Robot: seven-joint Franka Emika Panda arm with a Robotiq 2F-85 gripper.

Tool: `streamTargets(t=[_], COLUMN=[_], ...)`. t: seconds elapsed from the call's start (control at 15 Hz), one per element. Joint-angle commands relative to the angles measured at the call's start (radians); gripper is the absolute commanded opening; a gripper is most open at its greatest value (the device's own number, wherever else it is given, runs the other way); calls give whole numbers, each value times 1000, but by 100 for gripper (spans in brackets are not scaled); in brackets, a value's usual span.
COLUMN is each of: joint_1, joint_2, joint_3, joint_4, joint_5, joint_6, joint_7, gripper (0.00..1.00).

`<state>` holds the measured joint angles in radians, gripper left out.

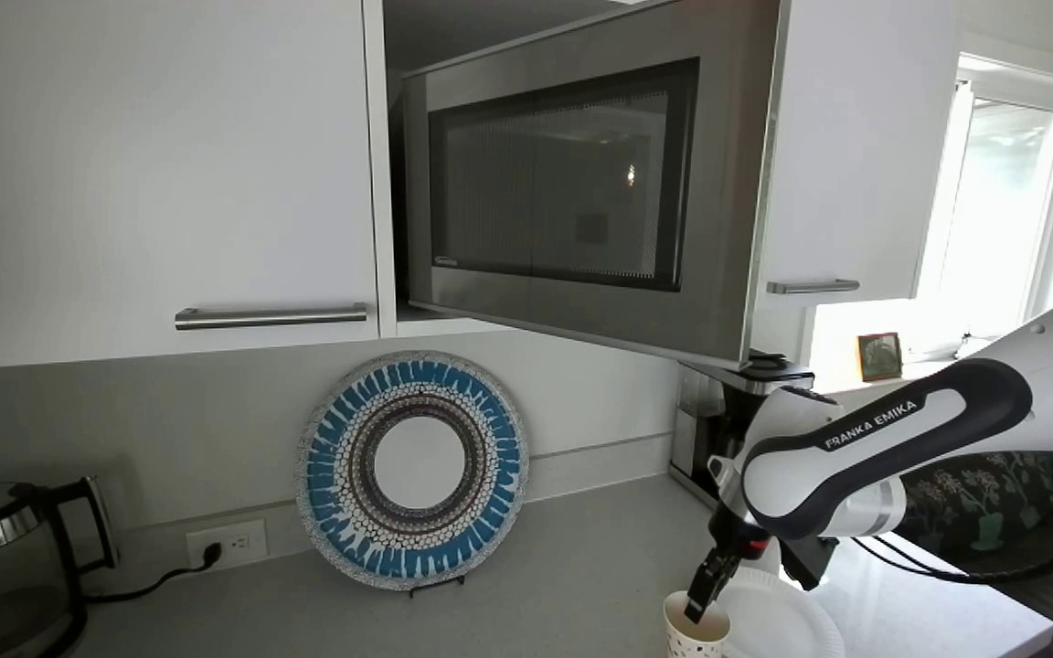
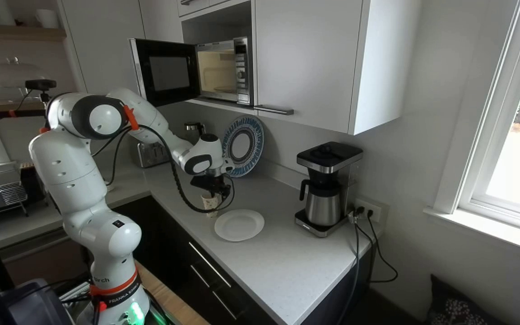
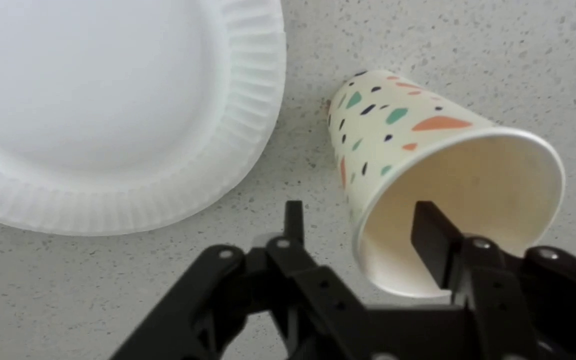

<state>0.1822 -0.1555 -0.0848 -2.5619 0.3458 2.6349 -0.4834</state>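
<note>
1. Nearest is the black hand [image 3: 360,220], along the bottom centre and right of the wrist view; its fingers are spread fairly wide, the cup's near rim showing between them with gaps on both sides, so nothing is pinched
2. The paper cup [image 3: 398,135], off-white with orange, green and dark flecks, stands upright right of centre there; one fingertip [image 3: 430,240] overlaps its mouth, the other lies left of its rim; how deep the hand reaches, I cannot tell
3. A white paper plate [image 3: 255,90] lies at upper left, just beside the cup, on the speckled grey countertop [image 3: 93,285]
4. In both exterior views the microwave door [image 1: 572,192] hangs open near the top
5. A blue-patterned round plate [image 1: 420,461] stands upright, below centre in an exterior view
6. A coffee maker [image 2: 330,155] is right of centre in an exterior view
</note>
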Motion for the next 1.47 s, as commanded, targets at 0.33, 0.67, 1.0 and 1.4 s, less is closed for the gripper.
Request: streamTargets(t=[0.33,0.67,1.0,1.4], joint_1=[-20,-48,-74,-60], joint_2=[24,-11,-169,-413], joint_3=[-3,-22,-47,-78], joint_4=[43,55,17,-24], joint_5=[134,211,237,186], joint_6=[-48,-123,-180,-246], joint_7=[-109,-186,-237,-291], gripper=[0,1,1,1])
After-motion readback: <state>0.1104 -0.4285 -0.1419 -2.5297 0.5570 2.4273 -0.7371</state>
